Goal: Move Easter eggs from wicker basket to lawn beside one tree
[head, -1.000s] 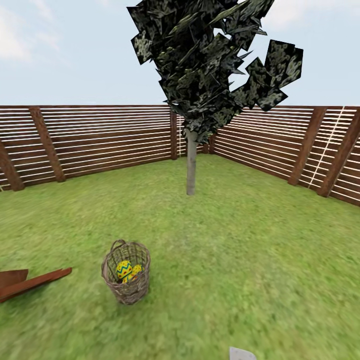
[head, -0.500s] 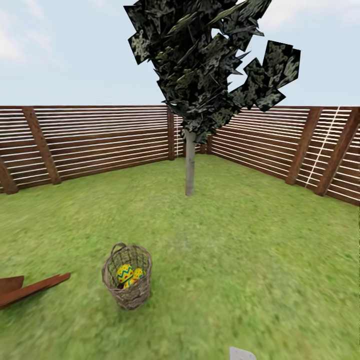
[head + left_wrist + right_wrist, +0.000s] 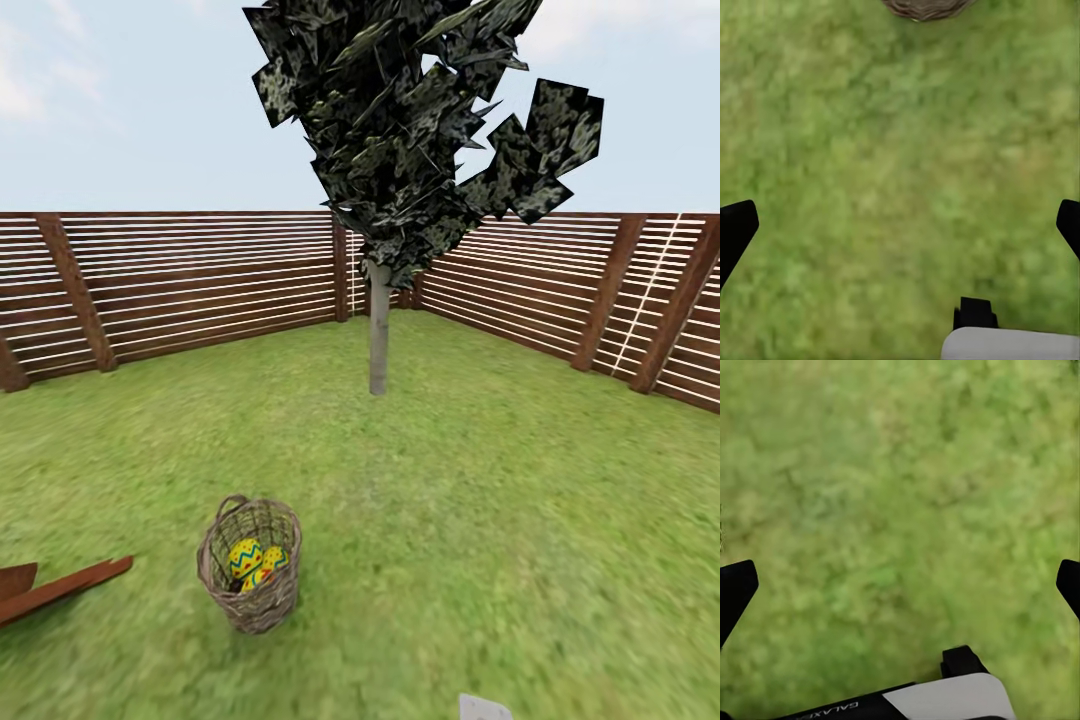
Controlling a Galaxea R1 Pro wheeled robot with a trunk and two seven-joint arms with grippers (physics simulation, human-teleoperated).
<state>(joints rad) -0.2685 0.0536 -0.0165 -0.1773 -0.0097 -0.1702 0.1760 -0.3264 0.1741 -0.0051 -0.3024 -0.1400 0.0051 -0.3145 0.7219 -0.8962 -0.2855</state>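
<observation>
Since a second ago our whole head view has slid a little: the basket (image 3: pixel 250 565) now sits slightly lower and further left in it, and the fence (image 3: pixel 200 285) posts on the left have drifted leftward too, so it is our camera that has moved, not the things. We see the basket upright on the lawn (image 3: pixel 480 520), near us and left of centre, with the eggs (image 3: pixel 252 562) inside it; two yellow shells show clearly through the open top, and we cannot tell the third apart. Far beyond it the tree (image 3: pixel 379 340) stands on the grass, well apart from the basket, before the fence corner. A brown plank (image 3: pixel 65 590) lies on the grass at the near left.

Our left gripper (image 3: pixel 900 217) hangs over bare grass with its two fingertips spread wide and nothing between them; the basket's rim shows beyond it. Our right gripper (image 3: pixel 900 577) is likewise spread wide and empty above grass.
</observation>
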